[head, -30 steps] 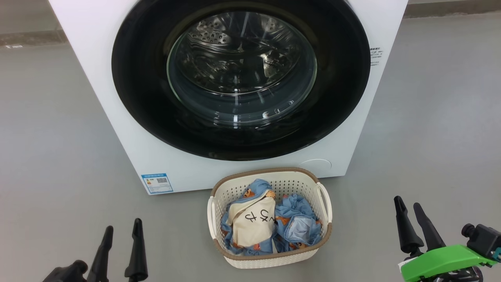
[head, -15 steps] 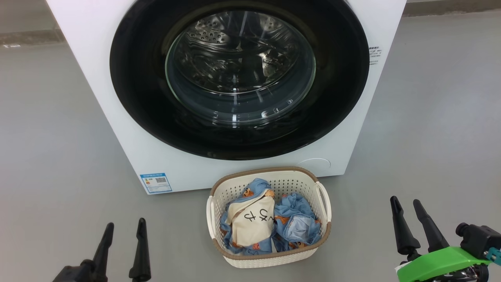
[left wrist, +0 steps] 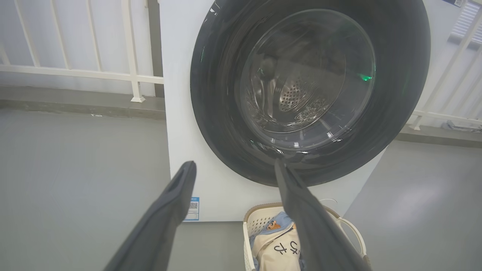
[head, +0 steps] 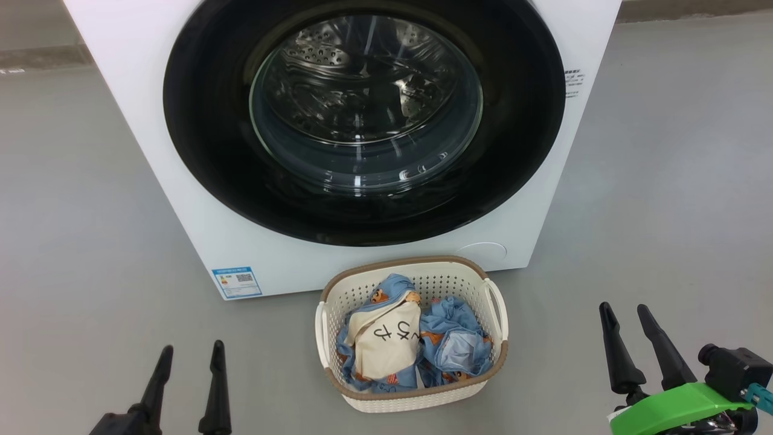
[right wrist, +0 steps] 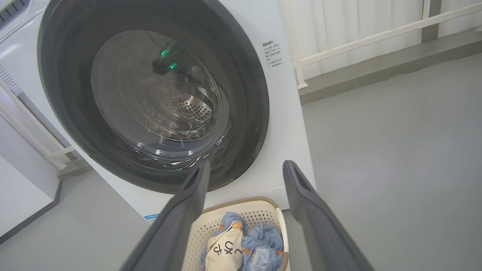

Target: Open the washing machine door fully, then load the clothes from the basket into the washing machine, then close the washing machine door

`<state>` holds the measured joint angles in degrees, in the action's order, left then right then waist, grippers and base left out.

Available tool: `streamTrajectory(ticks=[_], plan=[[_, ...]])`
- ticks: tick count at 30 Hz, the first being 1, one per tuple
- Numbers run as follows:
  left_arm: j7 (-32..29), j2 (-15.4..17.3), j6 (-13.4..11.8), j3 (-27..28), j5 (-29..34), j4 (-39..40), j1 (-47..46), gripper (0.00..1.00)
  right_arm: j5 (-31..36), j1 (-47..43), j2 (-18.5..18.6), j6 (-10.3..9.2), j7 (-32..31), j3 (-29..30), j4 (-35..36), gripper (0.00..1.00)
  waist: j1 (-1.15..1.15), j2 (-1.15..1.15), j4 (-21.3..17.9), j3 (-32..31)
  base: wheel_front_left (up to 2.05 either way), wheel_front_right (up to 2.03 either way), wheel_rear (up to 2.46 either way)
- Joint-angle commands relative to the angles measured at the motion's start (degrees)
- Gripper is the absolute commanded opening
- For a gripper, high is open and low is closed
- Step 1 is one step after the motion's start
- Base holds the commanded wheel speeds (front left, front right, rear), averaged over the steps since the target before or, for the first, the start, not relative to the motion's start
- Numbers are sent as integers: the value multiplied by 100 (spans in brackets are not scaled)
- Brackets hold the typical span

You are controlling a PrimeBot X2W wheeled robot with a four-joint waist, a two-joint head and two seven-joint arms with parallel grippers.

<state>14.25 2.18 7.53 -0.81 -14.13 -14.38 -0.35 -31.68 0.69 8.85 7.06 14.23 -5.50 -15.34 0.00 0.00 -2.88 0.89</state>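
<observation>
Left tool (head: 191, 350), right tool (head: 622, 309) low, jaws apart, empty.

A large round glossy black door (right wrist: 150, 94) is seen closed on a white washing machine (right wrist: 288, 124). Before it, a cream perforated plastic basket (right wrist: 256, 214) is filled with light-blue clothes (right wrist: 263, 241). The dark fingers (right wrist: 180, 214) of the right gripper (right wrist: 246, 164) are held apart.

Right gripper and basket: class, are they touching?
Apart. The head view shows bare grey floor between the open right gripper and the basket.
</observation>
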Motion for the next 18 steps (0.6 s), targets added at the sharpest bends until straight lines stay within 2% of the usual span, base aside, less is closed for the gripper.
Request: streamTrajectory(ticks=[1, 18], plan=[[74, 70, -4, 224, -67, 56, -240, 100, 58, 33, 66, 43, 77, -106, 159, 100, 0, 0, -4, 7, 0, 0, 0], [74, 70, -4, 365, -109, -114, -317, 100, 44, 18, 24, 43, 77, -43, 174, 100, 0, 0, -21, 41, 0, 0, 0]])
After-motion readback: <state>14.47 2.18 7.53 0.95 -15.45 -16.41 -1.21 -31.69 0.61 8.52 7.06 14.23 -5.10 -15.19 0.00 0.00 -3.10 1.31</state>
